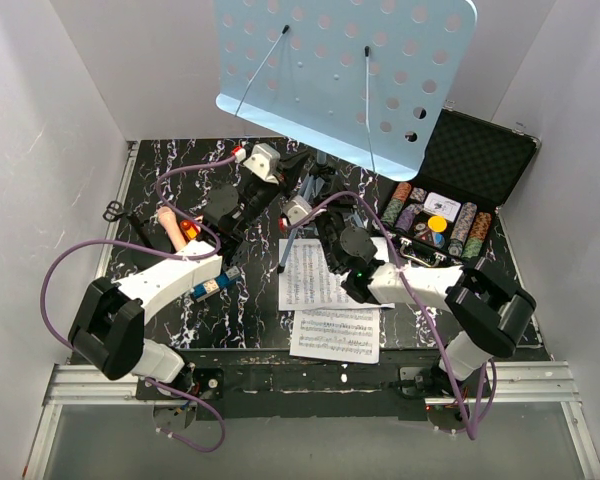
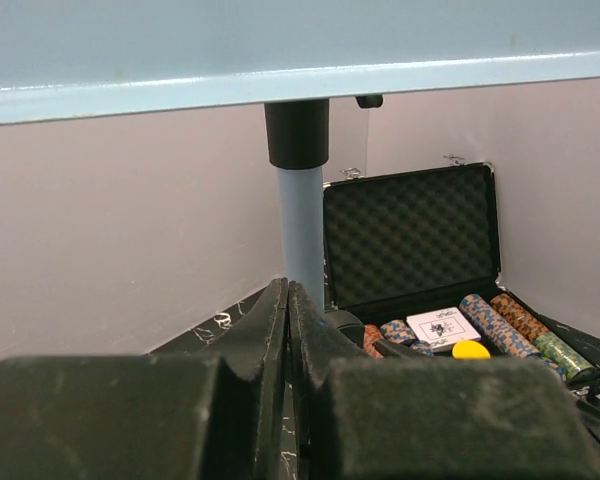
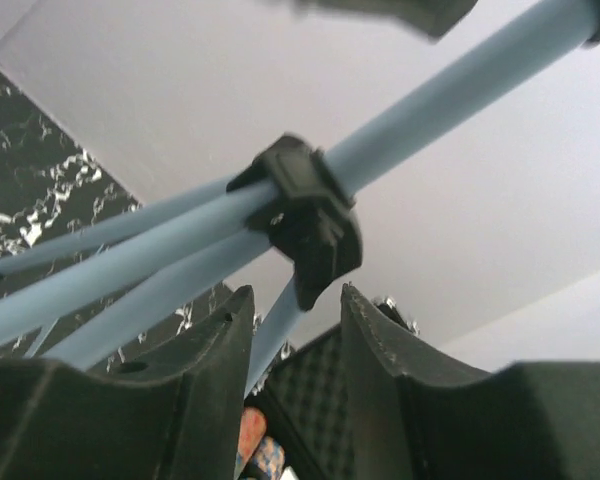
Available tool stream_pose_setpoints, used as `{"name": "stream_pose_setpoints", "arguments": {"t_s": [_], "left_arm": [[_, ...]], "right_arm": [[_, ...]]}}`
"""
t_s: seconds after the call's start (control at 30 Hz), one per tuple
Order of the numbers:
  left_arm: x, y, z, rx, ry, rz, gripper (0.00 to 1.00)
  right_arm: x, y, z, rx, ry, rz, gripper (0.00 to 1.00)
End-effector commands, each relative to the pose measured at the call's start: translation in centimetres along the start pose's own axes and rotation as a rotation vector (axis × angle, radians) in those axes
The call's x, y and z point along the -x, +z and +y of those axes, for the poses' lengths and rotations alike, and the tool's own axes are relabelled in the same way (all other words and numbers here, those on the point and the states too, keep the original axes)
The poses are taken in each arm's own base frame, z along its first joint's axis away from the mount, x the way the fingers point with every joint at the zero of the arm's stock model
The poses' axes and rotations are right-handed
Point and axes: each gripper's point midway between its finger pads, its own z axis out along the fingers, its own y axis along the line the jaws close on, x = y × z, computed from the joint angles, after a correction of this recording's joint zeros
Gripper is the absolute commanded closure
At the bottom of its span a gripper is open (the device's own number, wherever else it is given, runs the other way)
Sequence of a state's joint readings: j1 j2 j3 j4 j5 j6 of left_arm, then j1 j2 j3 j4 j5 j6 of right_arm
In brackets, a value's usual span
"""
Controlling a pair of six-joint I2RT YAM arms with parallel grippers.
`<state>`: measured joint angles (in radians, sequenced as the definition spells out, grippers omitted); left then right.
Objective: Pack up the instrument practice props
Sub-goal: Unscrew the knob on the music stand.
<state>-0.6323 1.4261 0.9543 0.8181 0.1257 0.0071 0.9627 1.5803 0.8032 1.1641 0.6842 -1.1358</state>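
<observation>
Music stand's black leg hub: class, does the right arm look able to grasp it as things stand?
Probably yes: its open fingers flank a blue leg right by the hub, nothing between.

Lt-blue perforated music stand (image 1: pixel 350 70) stood upright at rear on tripod legs (image 3: pixel 130 270). Two white sheet-music pages (image 1: pixel 335 335) lay flat front-ctr, adjacent. Pale-headed mic (image 1: pixel 168 226) lay at left.

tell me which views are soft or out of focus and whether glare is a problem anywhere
Top external: sharp throughout, even light, no glare on the music stand, only faint shadows. Left wrist: the left gripper up close is soft, while the poker chip case behind is crisp. Right wrist: the stand's black collar and legs look slightly soft, the right gripper likewise.
</observation>
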Motion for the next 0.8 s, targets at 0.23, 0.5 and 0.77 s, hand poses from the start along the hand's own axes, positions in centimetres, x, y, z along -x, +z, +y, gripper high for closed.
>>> {"name": "stream_pose_setpoints", "arguments": {"t_s": [0.23, 0.5, 0.77], "left_arm": [[2.7, -1.0, 0.3, 0.028, 0.005, -0.051, 1.0], [3.2, -1.4, 0.8, 0.058, 0.007, -0.049, 1.0], [3.5, -2.5, 1.1, 0.082, 0.012, -0.041, 1.0]], "right_arm": [[1.1, -0.3, -1.7, -0.054, 0.181, 0.174, 0.17], [5.4, -2.5, -2.5, 0.029, 0.35, 0.169, 0.13], [5.5, -12.1, 5.3, 0.446, 0.695, 0.412, 0.11]]}}
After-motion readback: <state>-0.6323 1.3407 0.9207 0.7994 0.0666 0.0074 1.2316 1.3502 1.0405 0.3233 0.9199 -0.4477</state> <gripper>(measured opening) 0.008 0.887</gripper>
